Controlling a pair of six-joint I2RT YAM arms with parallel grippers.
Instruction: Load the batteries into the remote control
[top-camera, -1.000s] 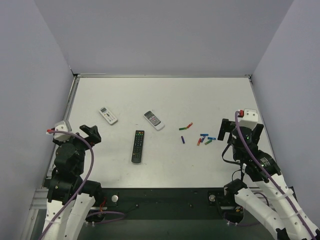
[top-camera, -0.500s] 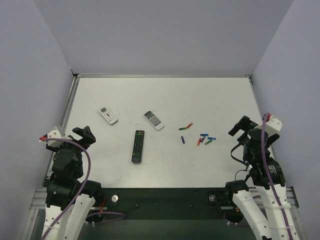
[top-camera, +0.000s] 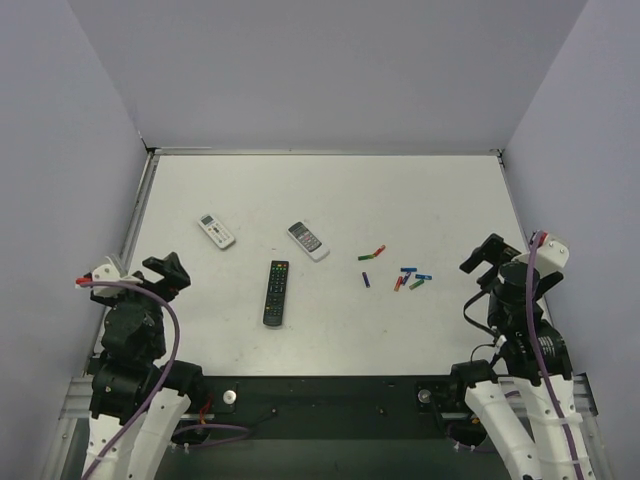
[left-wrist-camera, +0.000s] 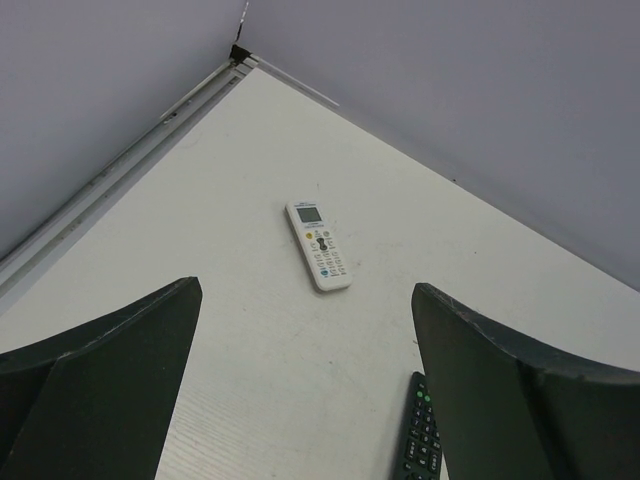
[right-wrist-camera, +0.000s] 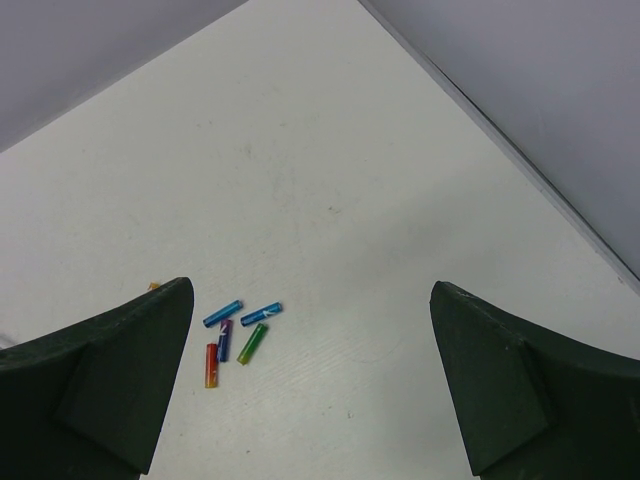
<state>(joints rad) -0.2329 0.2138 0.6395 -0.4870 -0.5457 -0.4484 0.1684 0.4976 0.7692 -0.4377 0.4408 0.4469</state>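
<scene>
The long black remote control (top-camera: 276, 292) lies face up in the middle of the white table; its top end shows in the left wrist view (left-wrist-camera: 421, 445). Several small batteries (top-camera: 405, 278) in green, red, blue and purple lie scattered right of it, and a cluster shows in the right wrist view (right-wrist-camera: 237, 330). My left gripper (top-camera: 165, 274) is open and empty at the near left, well left of the remote. My right gripper (top-camera: 484, 255) is open and empty at the near right, right of the batteries.
Two shorter white remotes lie behind the black one, one at the left (top-camera: 216, 231) (left-wrist-camera: 318, 245) and one nearer the middle (top-camera: 308, 240). Grey walls close the table on the left, back and right. A metal rail (top-camera: 135, 215) runs along the left edge.
Both arms rose a little a second ago; the right gripper swung right, away from the batteries. In the last half second they have barely moved. Remotes and batteries lie unchanged.
</scene>
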